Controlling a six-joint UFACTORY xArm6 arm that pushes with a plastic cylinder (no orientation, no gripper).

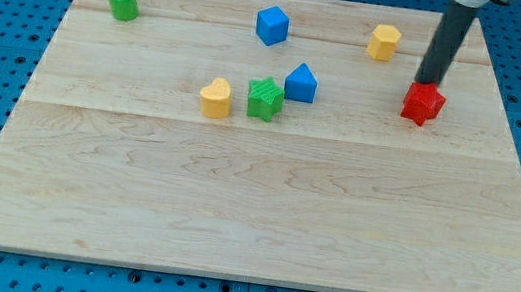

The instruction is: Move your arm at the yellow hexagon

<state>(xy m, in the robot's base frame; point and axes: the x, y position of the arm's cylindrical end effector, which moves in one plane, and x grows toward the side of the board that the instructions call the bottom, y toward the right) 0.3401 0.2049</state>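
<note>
Now my tip (424, 84) touches the red star (422, 104); yellow hexagon (384, 41) nearby; no claw visible.

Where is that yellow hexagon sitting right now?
The yellow hexagon sits near the board's top edge, toward the view's right, up and left of the red block, where my tip rests.

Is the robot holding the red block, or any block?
No, nothing is held. I have only a rod, and my tip sits at the top edge of the red star block, seemingly touching it. The yellow hexagon lies up-left.
</note>
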